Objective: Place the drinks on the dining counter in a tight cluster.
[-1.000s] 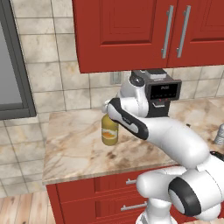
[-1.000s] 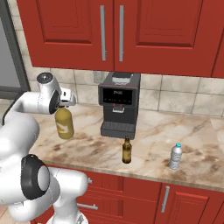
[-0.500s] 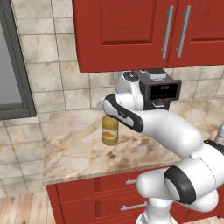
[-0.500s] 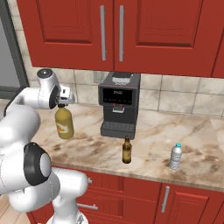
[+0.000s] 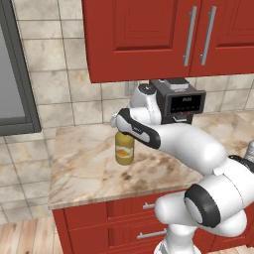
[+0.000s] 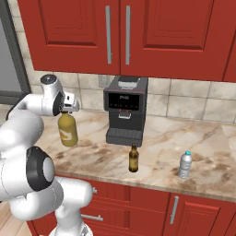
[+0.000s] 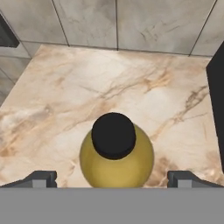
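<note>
Gripper [image 7: 113, 179]: we see it wide open, right above the juice bottle [image 5: 124, 148], one finger tip on each side of it (not touching).
Juice bottle: it stands up on the wall counter [image 6: 156, 156], near the left end, with its black cap [image 7: 113, 135] on top.
Brown bottle [image 6: 133, 158]: it stands just in front of the coffee machine [image 6: 125, 110].
Water bottle [image 6: 184, 165]: we see it farther right, near the counter's front edge.
</note>
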